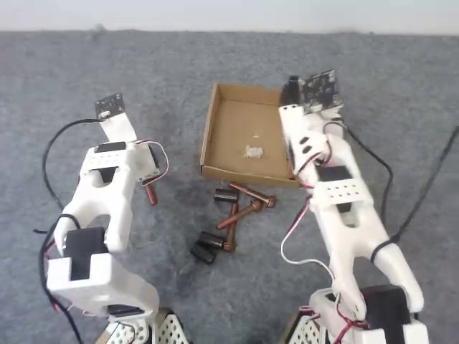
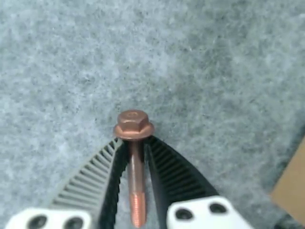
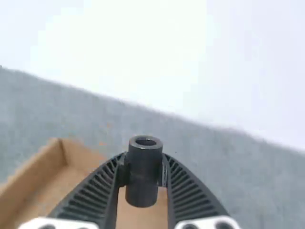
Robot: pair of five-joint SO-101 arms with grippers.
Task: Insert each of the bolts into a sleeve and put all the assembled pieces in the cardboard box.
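Note:
My left gripper (image 2: 135, 143) is shut on a copper bolt (image 2: 134, 125), gripped by its shank with the hex head past the fingertips. In the high view this bolt (image 1: 150, 193) hangs just above the carpet, left of the cardboard box (image 1: 215, 132). My right gripper (image 3: 144, 161) is shut on a black sleeve (image 3: 144, 171), open end up, above the box's right side (image 1: 290, 97). Three more copper bolts (image 1: 251, 193) and three black sleeves (image 1: 226, 195) lie loose on the carpet in front of the box.
Grey carpet (image 1: 172, 86) covers the table. A small pale scrap (image 1: 252, 151) lies in the box. Cables (image 1: 54, 154) trail beside both arms. A box corner (image 2: 290, 186) shows at the left wrist view's edge. Bare carpet lies far left and far right.

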